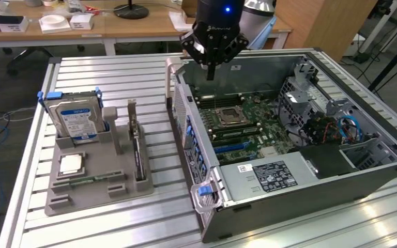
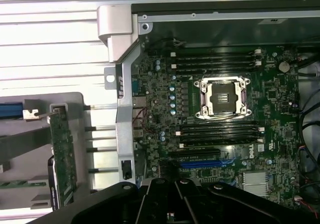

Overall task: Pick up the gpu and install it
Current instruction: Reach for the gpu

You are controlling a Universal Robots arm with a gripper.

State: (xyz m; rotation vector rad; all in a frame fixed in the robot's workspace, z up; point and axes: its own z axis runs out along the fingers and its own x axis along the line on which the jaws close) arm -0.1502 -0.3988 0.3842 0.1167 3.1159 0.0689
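The gpu [image 1: 137, 147] stands on its edge in a slot of the grey holder [image 1: 88, 200] on the tabletop [image 1: 116, 77], left of centre in the exterior view and outside the open computer case [image 1: 309, 201]. Its long axis runs from the upper part of the frame toward the lower part, roughly parallel to the case's near wall. The silver bracket [image 1: 131, 111] is at the upper end. The wrist view shows the gpu [image 2: 62, 156] edge-on as a narrow green strip beside the case wall.

The fingers [image 1: 211, 72] hang at the upper centre of the exterior view, above the far end of the case and over the motherboard [image 1: 243, 126]. From there the gpu lies down and toward the exterior view's left, across the case wall and well apart from them. The fingers are pressed together with nothing between them, and they touch nothing. A hard drive [image 1: 74, 116] stands in the same holder, farther toward the exterior view's left than the gpu. Judging by this, the pick has not been made.
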